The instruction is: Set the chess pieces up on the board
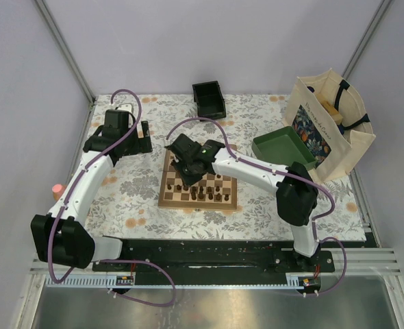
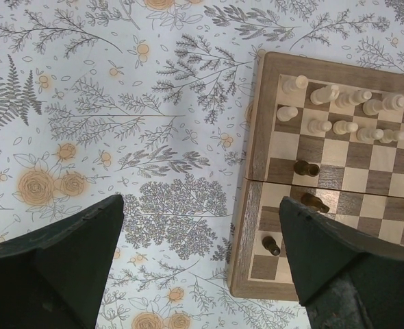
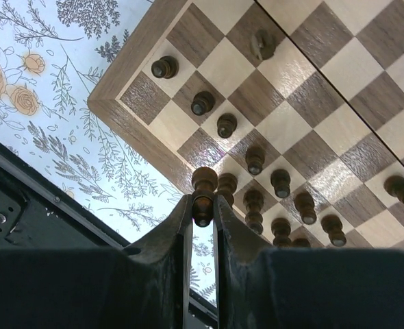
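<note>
Dark brown chess piece pinched in right pincer over the board edge, long axis pointing straight out from the tips (top view hides it under the wrist); left pincer gapes wide above desk.

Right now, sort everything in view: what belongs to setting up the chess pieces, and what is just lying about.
Belongs to the job:
the board
pale chess pieces
dark chess pieces
dark piece pinched in the right fingers

Lying about:
black box
green tray
tote bag
</note>
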Controlling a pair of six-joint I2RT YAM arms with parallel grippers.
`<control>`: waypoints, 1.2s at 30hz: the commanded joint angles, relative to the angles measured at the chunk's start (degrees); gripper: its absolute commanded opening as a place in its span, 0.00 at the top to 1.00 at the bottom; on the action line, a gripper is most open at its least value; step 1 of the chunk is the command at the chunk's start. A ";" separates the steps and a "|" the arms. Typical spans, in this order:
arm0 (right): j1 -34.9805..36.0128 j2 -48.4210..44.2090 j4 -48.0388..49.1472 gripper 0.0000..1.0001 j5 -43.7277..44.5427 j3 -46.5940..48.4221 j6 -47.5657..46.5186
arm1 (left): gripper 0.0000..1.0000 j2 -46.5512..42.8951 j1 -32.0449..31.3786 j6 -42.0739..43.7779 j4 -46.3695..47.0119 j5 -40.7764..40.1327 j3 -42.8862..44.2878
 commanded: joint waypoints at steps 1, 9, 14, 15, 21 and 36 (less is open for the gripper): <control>1.19 2.34 -1.52 0.87 -1.02 4.72 -2.47 | 0.01 -3.46 0.58 -1.55 3.78 -3.77 -0.88; 2.33 5.76 -3.98 0.87 -0.58 6.92 -4.23 | 0.01 -5.04 2.16 -2.79 4.66 -5.00 -1.67; 4.00 6.91 -3.90 0.87 -0.58 5.43 -5.20 | 0.01 -5.13 2.25 -2.96 4.84 -5.09 -1.76; 4.18 6.82 -3.64 0.87 0.81 4.99 -5.37 | 0.01 -5.13 2.34 -2.96 4.75 -4.92 -1.76; 4.44 7.79 -3.19 0.87 1.44 5.25 -5.90 | 0.01 -5.22 2.51 -2.96 4.93 -4.83 -1.67; 4.35 10.51 -3.54 0.85 3.64 7.19 -6.34 | 0.01 -4.96 2.86 -2.96 5.01 -4.39 -1.76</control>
